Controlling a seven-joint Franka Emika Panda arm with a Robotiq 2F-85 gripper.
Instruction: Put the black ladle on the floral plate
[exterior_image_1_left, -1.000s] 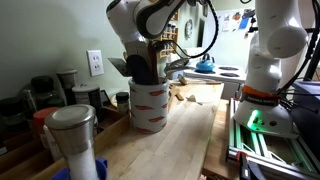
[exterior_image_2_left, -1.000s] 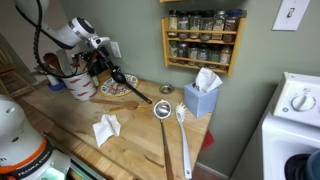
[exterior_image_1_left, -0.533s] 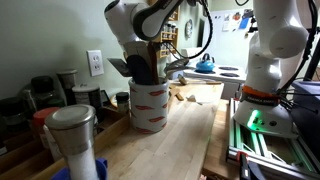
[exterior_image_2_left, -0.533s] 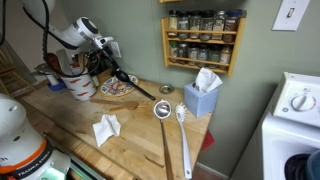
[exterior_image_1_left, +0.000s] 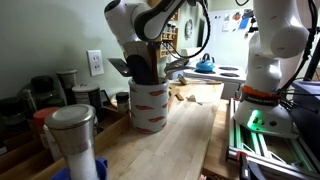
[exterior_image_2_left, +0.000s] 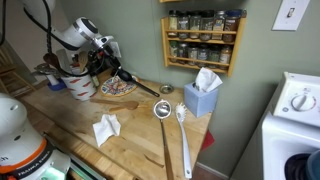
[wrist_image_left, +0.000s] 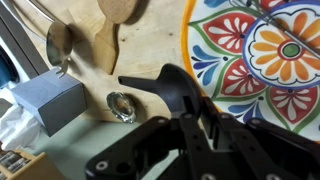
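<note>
The black ladle (exterior_image_2_left: 138, 82) hung slanted above the floral plate (exterior_image_2_left: 117, 89), one end clenched in the fingers (wrist_image_left: 195, 125) and the other reaching past the plate's rim over the bench (exterior_image_2_left: 140, 135). To do this well, I judged, it should come down gently until it rested across the plate's middle, and only then be let go. The utensil crock (exterior_image_2_left: 80, 82) crowded one side of the plate; toward the tissue box (exterior_image_2_left: 202, 98) there was freer room.
</note>
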